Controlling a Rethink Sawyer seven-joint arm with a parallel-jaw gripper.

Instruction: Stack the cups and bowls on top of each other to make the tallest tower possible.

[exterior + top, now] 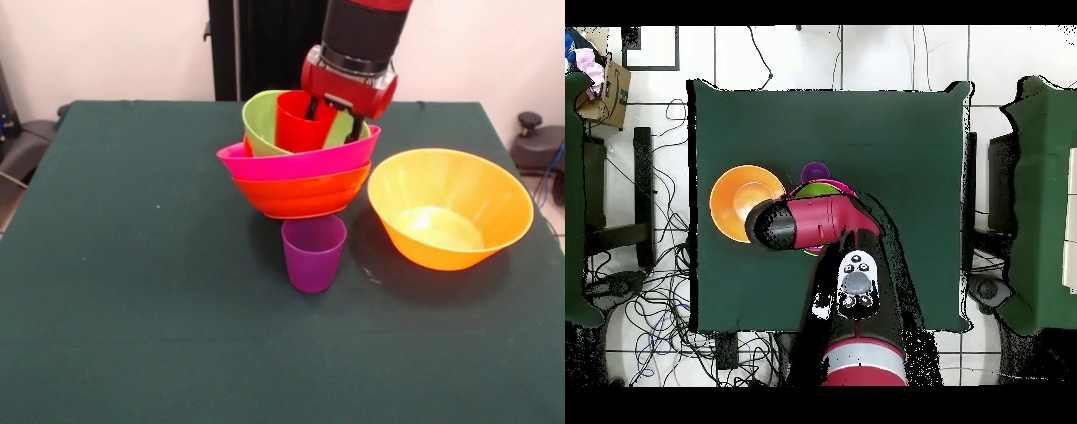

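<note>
You had the jaws (334,124) down inside the lime green plastic bowl (262,119), beside the upright red plastic tumbler (298,124); they were open, gripping nothing.

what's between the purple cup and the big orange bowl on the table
Nothing: in the front view only bare green cloth and shadow separate the purple cup from the big orange bowl. The overhead view doesn't contradict it, though the arm covers much there.

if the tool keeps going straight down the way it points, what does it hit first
The tool points down into the lime green bowl atop the tower, beside the red cup. Going straight on, it would probably meet that bowl's inside first, though depth is hard to judge.
</note>
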